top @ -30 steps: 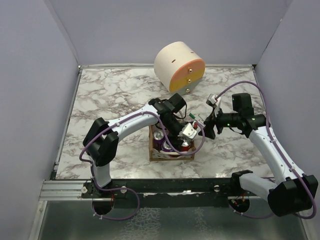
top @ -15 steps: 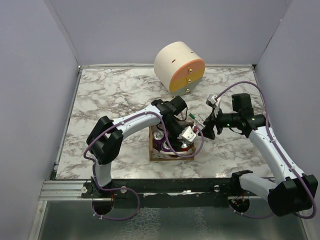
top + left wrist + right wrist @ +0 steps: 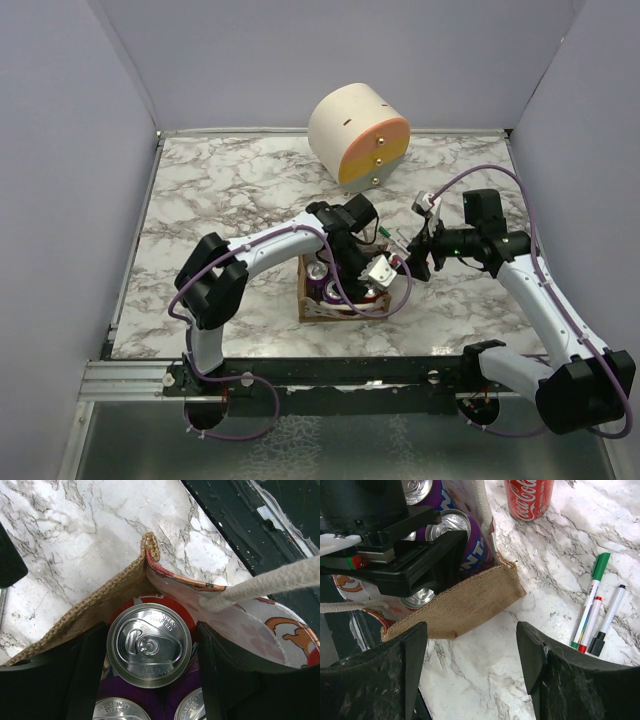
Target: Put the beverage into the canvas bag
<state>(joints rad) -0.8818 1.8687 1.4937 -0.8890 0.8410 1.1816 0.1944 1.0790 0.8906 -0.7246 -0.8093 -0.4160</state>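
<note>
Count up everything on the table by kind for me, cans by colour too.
Purple cans: 3, in the canvas bag
Red cans: 2, one red can in the bag, one Coca-Cola can outside it
Markers: 3
Canvas bag: 1
Round drawer box: 1
Total: 10

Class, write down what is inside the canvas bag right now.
A red can, gripped by the left gripper, with at least two purple cans beside it. The cans' lower parts and the bottom of the canvas bag are covered.
</note>
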